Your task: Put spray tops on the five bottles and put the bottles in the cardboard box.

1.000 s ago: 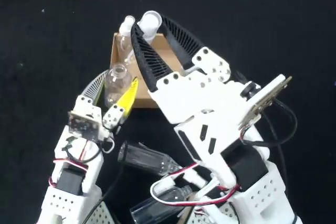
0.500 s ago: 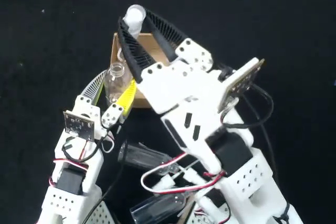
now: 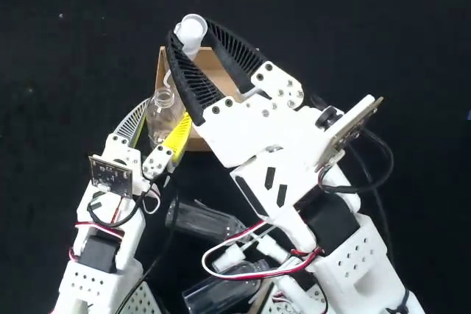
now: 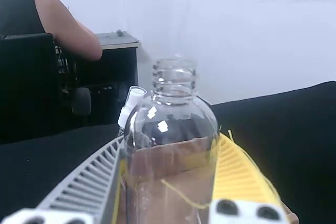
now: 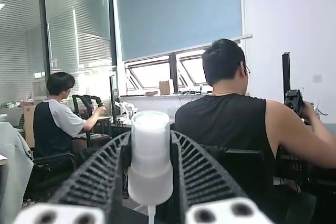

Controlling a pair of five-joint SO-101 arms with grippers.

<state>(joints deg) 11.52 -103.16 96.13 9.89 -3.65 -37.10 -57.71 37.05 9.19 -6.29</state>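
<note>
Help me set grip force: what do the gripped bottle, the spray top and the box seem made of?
The bottle is clear and glossy, with sharp highlights and a threaded neck; it could be plastic or glass, I cannot tell which. The spray top is white and smooth, probably moulded plastic. The cardboard box is brown and matte, apparently plain cardboard.

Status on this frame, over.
Left gripper shut on clear open-necked bottle by cardboard box. Right gripper shut on white spray top, not yet fitted.

Glossy clear bottle (image 4: pixel 170 145), matt plastic spray top (image 5: pixel 150 156), cardboard box (image 3: pixel 221 75)
</note>
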